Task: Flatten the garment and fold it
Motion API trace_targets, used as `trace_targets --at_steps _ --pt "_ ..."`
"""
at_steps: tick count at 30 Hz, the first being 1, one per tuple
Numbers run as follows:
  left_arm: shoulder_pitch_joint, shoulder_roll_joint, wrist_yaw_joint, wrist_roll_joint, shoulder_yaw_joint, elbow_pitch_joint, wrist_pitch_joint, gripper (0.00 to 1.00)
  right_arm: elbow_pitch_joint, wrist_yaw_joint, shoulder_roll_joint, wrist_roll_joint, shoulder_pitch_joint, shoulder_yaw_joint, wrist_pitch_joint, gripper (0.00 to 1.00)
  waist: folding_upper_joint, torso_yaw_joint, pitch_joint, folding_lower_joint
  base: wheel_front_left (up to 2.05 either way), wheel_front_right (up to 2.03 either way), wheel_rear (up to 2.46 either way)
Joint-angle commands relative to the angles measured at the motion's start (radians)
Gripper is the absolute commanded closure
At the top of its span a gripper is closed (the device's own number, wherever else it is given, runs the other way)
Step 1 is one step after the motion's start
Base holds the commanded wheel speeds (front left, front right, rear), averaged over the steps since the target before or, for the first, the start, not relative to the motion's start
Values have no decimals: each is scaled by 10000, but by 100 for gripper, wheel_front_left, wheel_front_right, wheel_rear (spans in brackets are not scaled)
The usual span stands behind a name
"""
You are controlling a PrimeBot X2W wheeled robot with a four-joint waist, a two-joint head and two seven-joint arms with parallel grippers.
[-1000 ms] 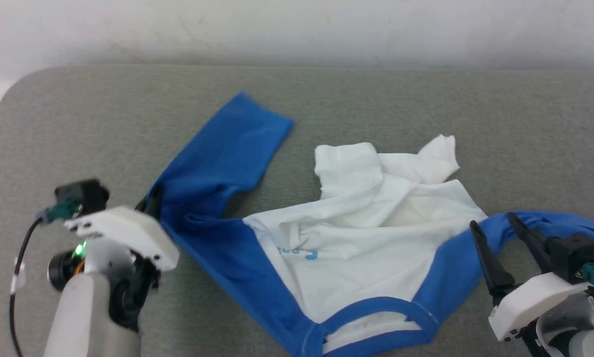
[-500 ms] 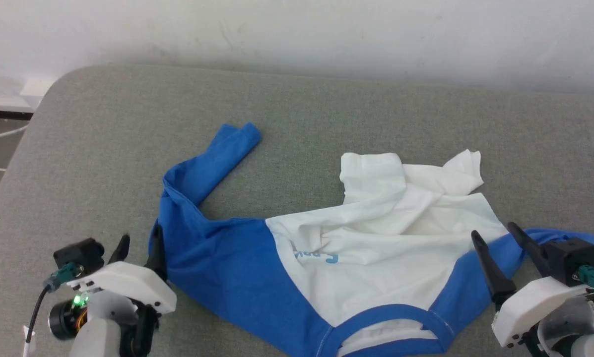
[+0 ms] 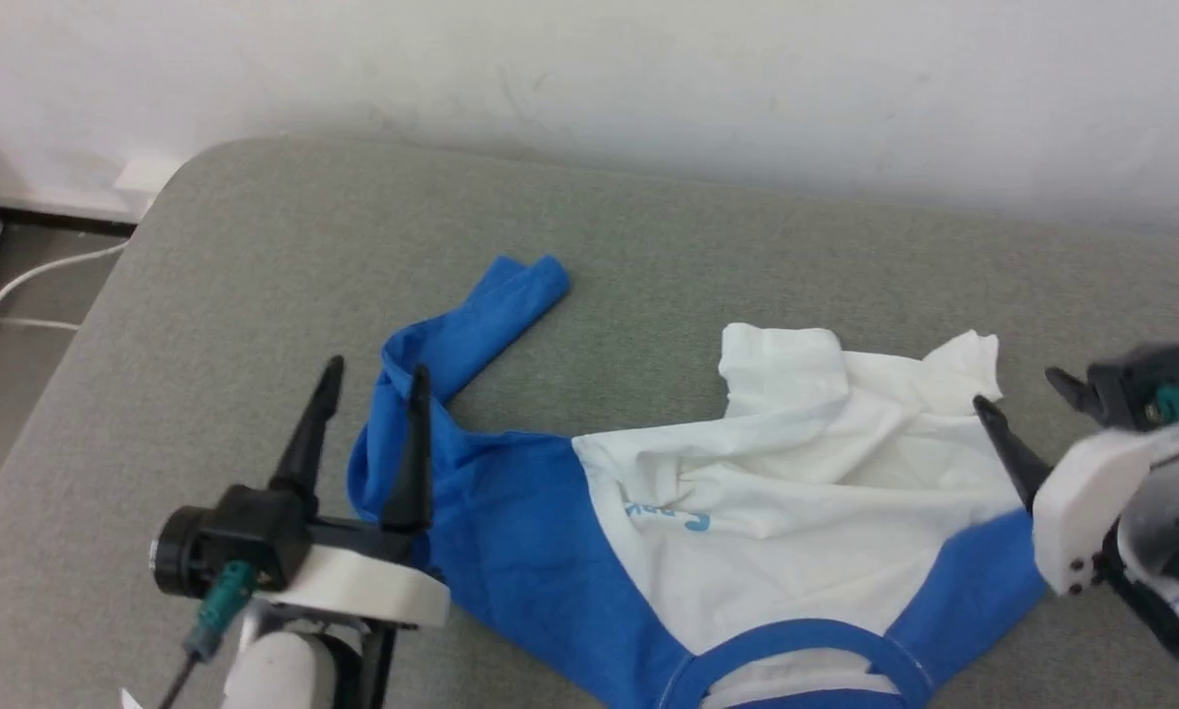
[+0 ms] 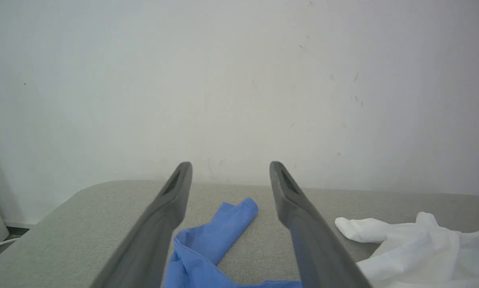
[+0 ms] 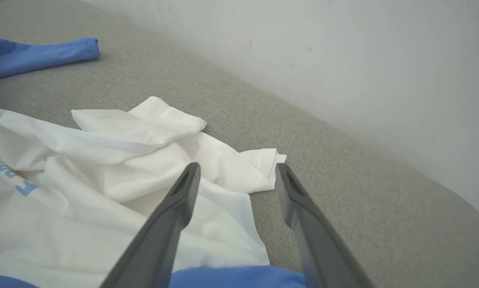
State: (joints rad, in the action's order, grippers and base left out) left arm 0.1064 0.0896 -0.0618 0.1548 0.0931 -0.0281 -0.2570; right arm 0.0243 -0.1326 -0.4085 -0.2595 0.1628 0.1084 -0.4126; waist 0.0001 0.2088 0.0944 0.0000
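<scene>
The garment (image 3: 796, 502) lies crumpled on the grey padded surface (image 3: 254, 256), collar nearest me, its white body bunched toward the far right. Its left blue sleeve (image 3: 481, 315) is doubled over and narrow, and blue lettering (image 3: 668, 514) shows on the chest. My left gripper (image 3: 376, 372) is open raised near that sleeve's bend, holding nothing. In the left wrist view the left gripper (image 4: 230, 166) points at the wall with the sleeve (image 4: 219, 228) below it. My right gripper (image 3: 1017, 389) is open at the garment's right edge. In the right wrist view the right gripper (image 5: 237, 167) hovers over the white hem folds (image 5: 223, 164).
A pale wall (image 3: 648, 79) runs along the far edge of the surface. The surface's rounded corner (image 3: 165, 167) is at the far left, with floor and a white cable (image 3: 28, 281) beyond it. Bare grey surface lies left of the sleeve and behind the garment.
My left gripper has opened and let go of the blue sleeve, which now lies doubled on the surface. My right gripper has moved forward to the white hem. The camera has shifted.
</scene>
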Motion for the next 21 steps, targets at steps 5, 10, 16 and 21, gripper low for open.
trace_targets --at_steps 5,10,16,21 --pt "-550 -282 -80 -143 582 196 -45 0 -613 19 -753 -1152 1523 1401 -1694 0 -1 1079 676 0 0 0 0" --pt "-546 -374 -125 38 1083 17 -46 0 -1769 19 -1409 -1904 2613 2906 -3202 0 -1 1889 1015 0 0 0 0" --pt "-419 -390 46 464 1637 -120 -46 0 -3287 19 -1883 -1997 3509 3962 -3485 0 -1 2640 1381 0 0 0 0" --pt "-278 -392 250 736 2059 -123 -46 0 -4281 19 -2067 -2090 3951 4677 -3046 0 -1 3067 1645 0 0 0 0"
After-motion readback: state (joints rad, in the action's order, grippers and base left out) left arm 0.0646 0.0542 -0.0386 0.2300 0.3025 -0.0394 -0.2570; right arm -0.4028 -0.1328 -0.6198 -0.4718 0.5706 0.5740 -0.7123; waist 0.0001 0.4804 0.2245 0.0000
